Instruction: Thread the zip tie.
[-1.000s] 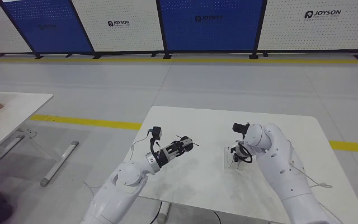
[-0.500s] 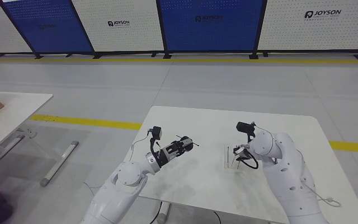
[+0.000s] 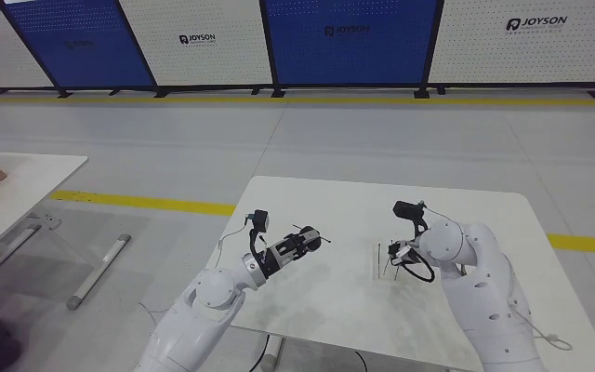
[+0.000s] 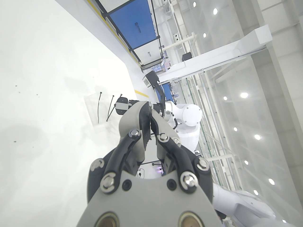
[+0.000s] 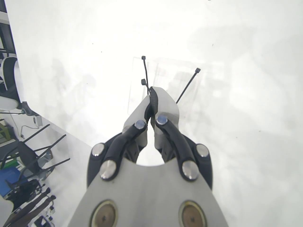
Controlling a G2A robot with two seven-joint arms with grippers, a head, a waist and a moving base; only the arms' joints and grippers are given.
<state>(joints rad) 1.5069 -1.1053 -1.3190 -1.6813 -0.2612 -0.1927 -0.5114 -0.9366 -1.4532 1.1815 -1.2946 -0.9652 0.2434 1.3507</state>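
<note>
Several black zip ties lie on a clear tray (image 3: 379,268) right of the table's middle. My right gripper (image 5: 151,90) stands low over the tray, shut on a zip tie (image 5: 145,72) whose head points away from the fingertips. A second head (image 5: 142,81) sits beside it, and another zip tie (image 5: 188,85) lies loose on the tray (image 5: 165,72). My left gripper (image 4: 149,109) hangs above the table's left part, shut, with a black zip tie between its pads. From there the right gripper (image 4: 121,105) appears beside the ties (image 4: 99,107).
The white table (image 3: 316,288) is bare around the tray apart from a few dark specks. Its front edge runs close under the left arm (image 3: 223,288). Blue and white panels stand on the floor behind the table.
The right arm has shifted a little to the right and its wrist has turned, with the gripper staying at the tray. The left arm has kept still.
</note>
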